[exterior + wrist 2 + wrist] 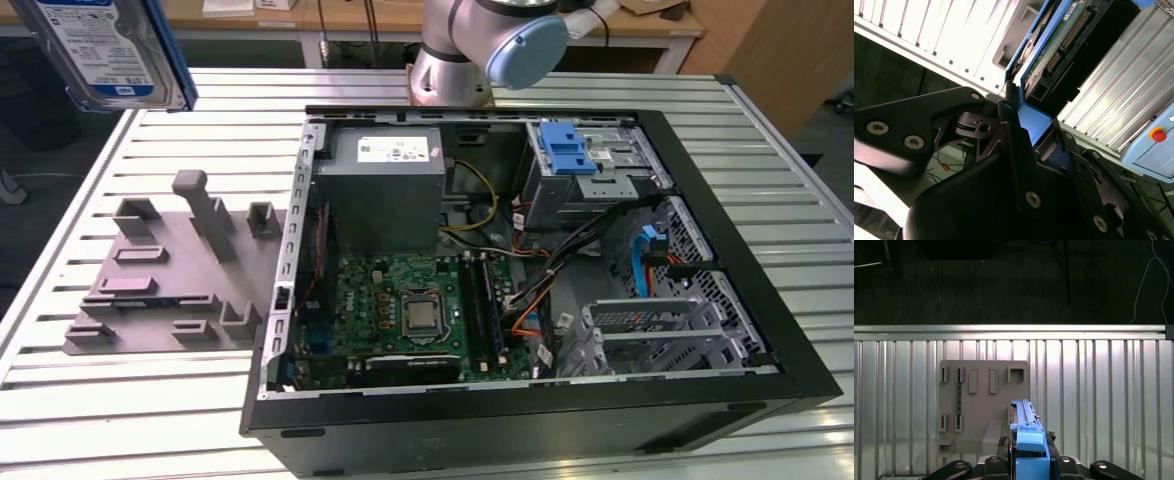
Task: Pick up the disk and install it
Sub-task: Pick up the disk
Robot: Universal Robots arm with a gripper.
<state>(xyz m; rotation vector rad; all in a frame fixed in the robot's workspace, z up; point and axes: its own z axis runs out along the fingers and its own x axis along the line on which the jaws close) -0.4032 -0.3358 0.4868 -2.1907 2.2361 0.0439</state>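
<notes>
The disk hangs high in the air at the exterior view's upper left, above the table's left side, its white-and-blue label facing the camera and a blue bracket around its edges. In both wrist views my gripper is shut on the disk's blue bracket, one black finger on each side. The second wrist view shows the gripper clamping that bracket, with the disk's green circuit-board side beyond it. Seen in the first wrist view, the disk is edge-on above the grey fixture plate.
An open computer case lies on the slatted metal table. It holds a power-supply box, a motherboard and a metal drive cage with a blue latch. The grey fixture plate lies left of the case. The arm's base stands behind it.
</notes>
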